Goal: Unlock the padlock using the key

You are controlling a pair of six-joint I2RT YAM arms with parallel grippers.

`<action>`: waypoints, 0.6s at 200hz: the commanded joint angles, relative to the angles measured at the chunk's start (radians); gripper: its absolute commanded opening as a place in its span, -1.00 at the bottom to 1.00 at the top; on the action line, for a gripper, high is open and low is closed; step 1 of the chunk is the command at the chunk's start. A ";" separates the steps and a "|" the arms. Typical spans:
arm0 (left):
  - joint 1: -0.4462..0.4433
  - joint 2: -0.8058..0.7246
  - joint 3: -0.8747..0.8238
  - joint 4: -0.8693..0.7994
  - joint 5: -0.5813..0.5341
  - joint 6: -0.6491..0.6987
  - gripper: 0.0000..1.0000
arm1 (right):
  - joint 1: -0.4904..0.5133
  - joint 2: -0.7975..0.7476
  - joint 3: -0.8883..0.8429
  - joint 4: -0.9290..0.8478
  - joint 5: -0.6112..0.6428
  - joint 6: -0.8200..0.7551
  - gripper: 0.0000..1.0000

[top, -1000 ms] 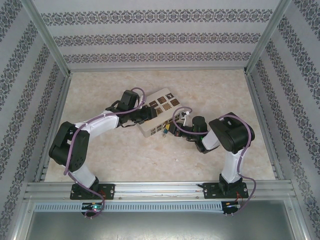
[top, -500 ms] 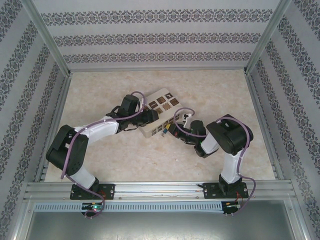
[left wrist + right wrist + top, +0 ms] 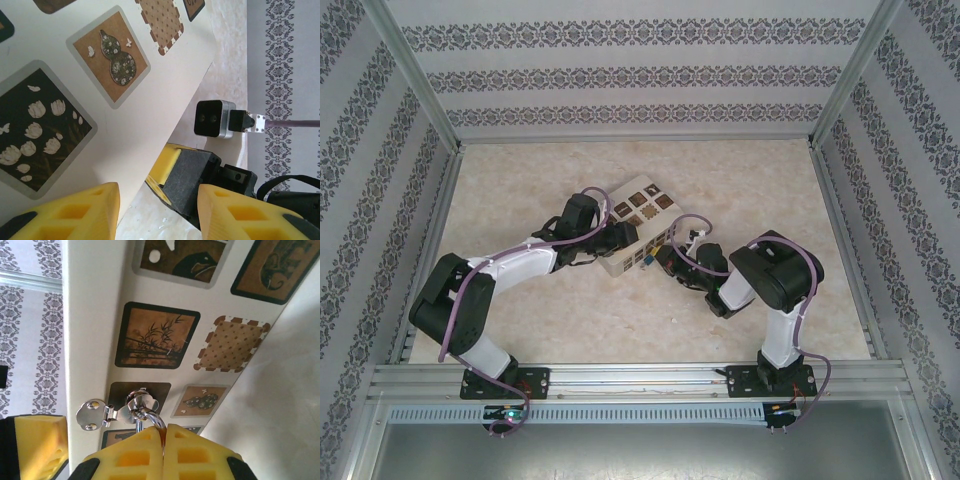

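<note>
Found the left arm (image 3: 510, 262) folded, elbow pushed out toward the table's (image 3: 620, 320) left edge, forearm slanting up and right to the cream box (image 3: 642, 208). Found the left end effector (image 3: 622, 236) at the box's left end, yellow fingers (image 3: 75, 210) set part-way apart with the box's edge running down between them; could not tell whether they pressed on it. Saw the right arm (image 3: 775, 275) rising from its base, bent sharply at the elbow and reaching left and slightly away, the right end effector (image 3: 665, 258) up against the box's near side face, just beside the left one. Saw its fingers pressed flat together, seam closed; could not make out what, if anything, sat between them. Placed the padlock (image 3: 149, 416) at the silver hasp (image 3: 95, 415) on that side face, its thin shackle (image 3: 152, 420) hooked through the hasp's ring (image 3: 141, 401) just above the fingertips, its body hidden behind them. Noted the box lying askew near the middle of the table, well apart from the patterned walls (image 3: 620, 75) and from the metal rail (image 3: 640, 372) at the near edge, with bare table all round except where the two end effectors crowded its near side. Saw the box closed, its inside hidden.
</note>
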 commanded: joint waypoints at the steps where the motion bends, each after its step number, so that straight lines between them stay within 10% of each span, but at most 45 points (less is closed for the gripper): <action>1: -0.034 0.022 -0.045 -0.131 0.006 -0.016 -0.10 | 0.006 -0.015 0.012 0.062 0.046 0.033 -1.00; 120: -0.032 0.002 -0.050 -0.133 0.000 -0.005 -0.10 | -0.014 -0.001 0.043 0.061 0.078 0.047 -1.00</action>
